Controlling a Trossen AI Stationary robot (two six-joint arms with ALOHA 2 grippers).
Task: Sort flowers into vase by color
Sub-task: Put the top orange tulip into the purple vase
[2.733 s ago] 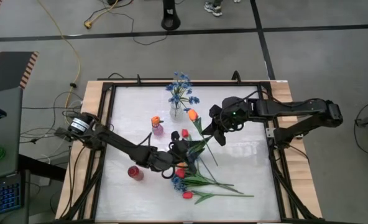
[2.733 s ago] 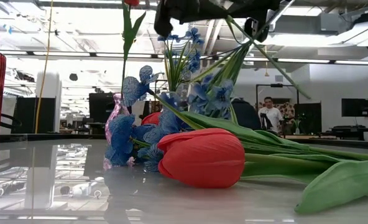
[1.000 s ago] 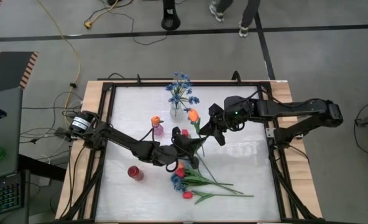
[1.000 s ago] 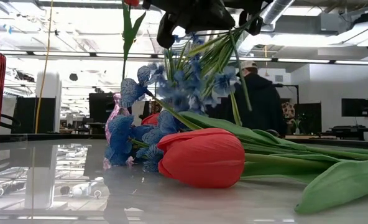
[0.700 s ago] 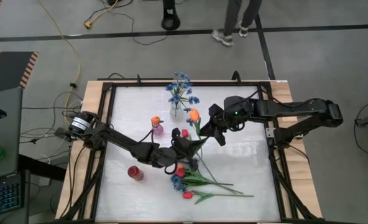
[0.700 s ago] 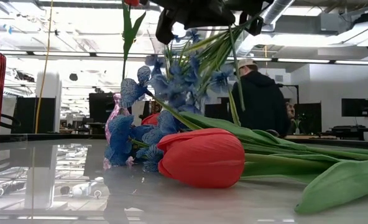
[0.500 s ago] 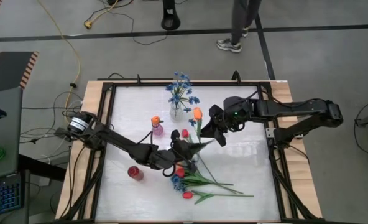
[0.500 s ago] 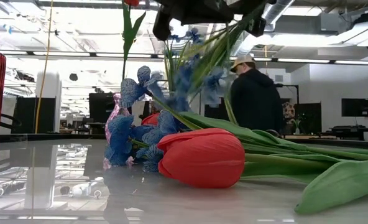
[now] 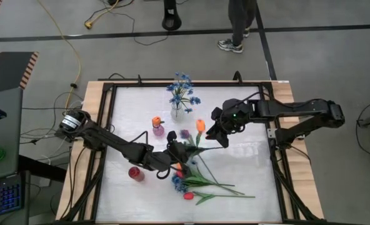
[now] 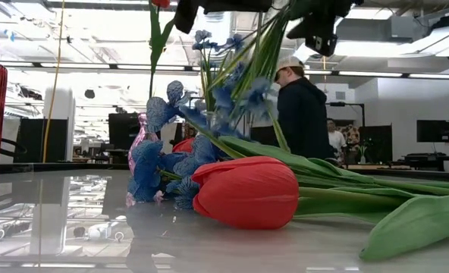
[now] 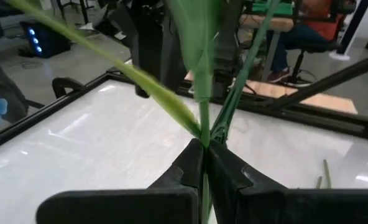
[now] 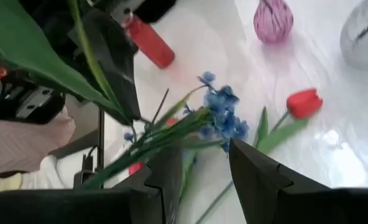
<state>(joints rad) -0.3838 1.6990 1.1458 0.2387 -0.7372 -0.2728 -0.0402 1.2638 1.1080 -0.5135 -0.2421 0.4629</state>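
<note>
My left gripper (image 9: 180,152) hovers over the table's middle, shut on a small bunch of flowers: an orange tulip bud (image 9: 200,125) and a blue sprig (image 9: 184,133) on green stems (image 11: 202,106). My right gripper (image 9: 213,136) stands open just right of the bunch, its fingers (image 12: 252,168) on either side of the stems' line. More flowers lie in a pile (image 9: 200,183) nearer the front, among them a red tulip (image 10: 247,191). A clear vase (image 9: 177,112) holds blue sprigs, a pink vase (image 9: 158,129) holds an orange tulip, and a red vase (image 9: 135,173) stands alone. My left gripper pinches several green stems (image 11: 204,134) between its two fingertips, where a leaf branches off. It reaches in from the table's left. The blooms hang in the air, clear of the table. My right gripper is open; whether a finger touches a stem (image 12: 171,130) I cannot tell.
A black frame (image 9: 110,87) rims the white table top. The clear and pink vases stand left of and behind the grippers, the red vase left of them and nearer the front. A person (image 10: 304,114) stands in the room beyond the far edge. There is free table at the right and the near left.
My right gripper has opened and drawn a little away from the stems. The bunch stays in my left gripper and has swung: the orange bud has moved toward the table's right and near side, and the blue sprig has risen beside it.
</note>
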